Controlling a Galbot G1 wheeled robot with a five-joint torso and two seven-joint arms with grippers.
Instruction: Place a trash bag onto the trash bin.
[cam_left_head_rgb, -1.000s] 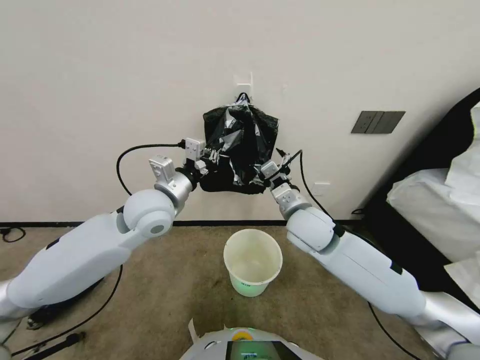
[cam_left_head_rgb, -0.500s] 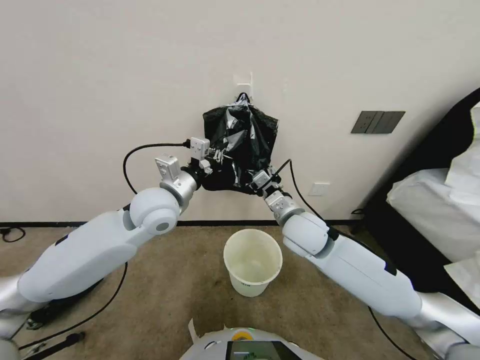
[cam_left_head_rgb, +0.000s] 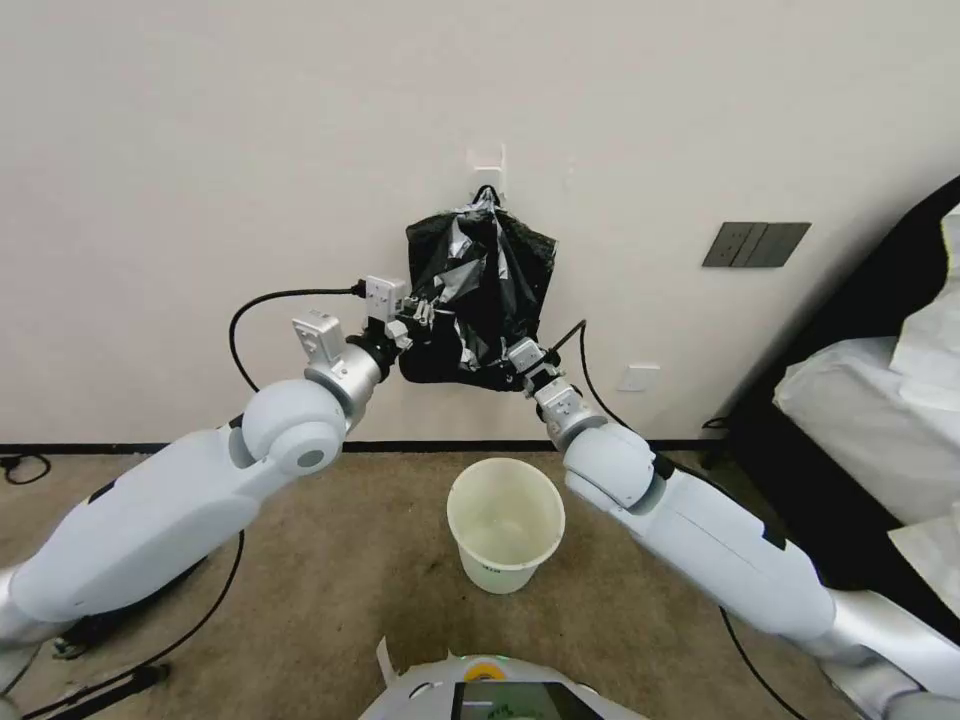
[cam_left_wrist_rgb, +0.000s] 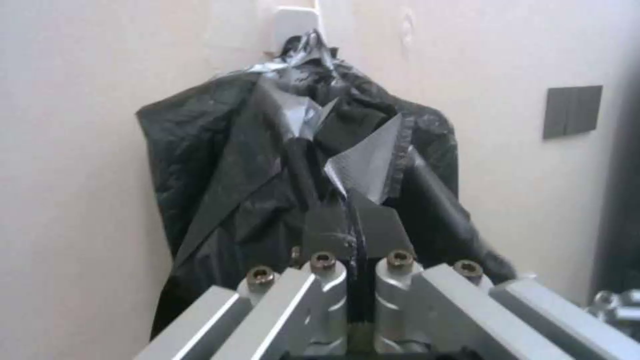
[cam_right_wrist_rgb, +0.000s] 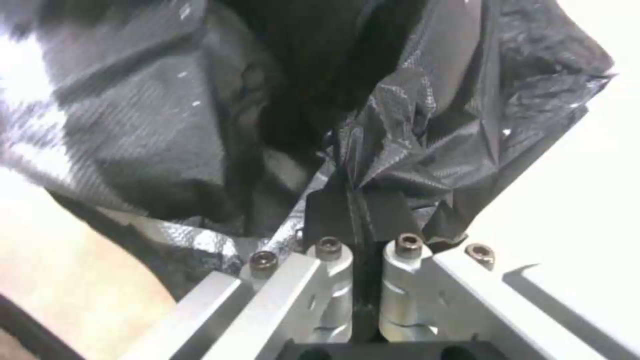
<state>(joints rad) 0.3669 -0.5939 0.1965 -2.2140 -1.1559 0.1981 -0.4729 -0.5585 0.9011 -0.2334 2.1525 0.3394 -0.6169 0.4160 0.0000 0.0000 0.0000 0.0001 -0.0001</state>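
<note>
Jaws of both grippers are closed on the thin, crinkly black plastic trash bag (cam_left_head_rgb: 480, 290): left gripper (cam_left_head_rgb: 418, 318) on its left lower edge, right gripper (cam_left_head_rgb: 515, 352) on its right. Bag hangs from a white wall hook (cam_left_head_rgb: 488, 172), above the round cream-white plastic trash bin (cam_left_head_rgb: 505, 530) standing on brown carpet (cam_left_head_rgb: 330, 590).

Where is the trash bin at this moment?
In the head view, the trash bin stands on the carpet just before the robot's base, below the black bag hanging on the wall, between the two arms.

Grey wall plate (cam_left_head_rgb: 755, 244), brown carpet (cam_left_head_rgb: 330, 590).
</note>
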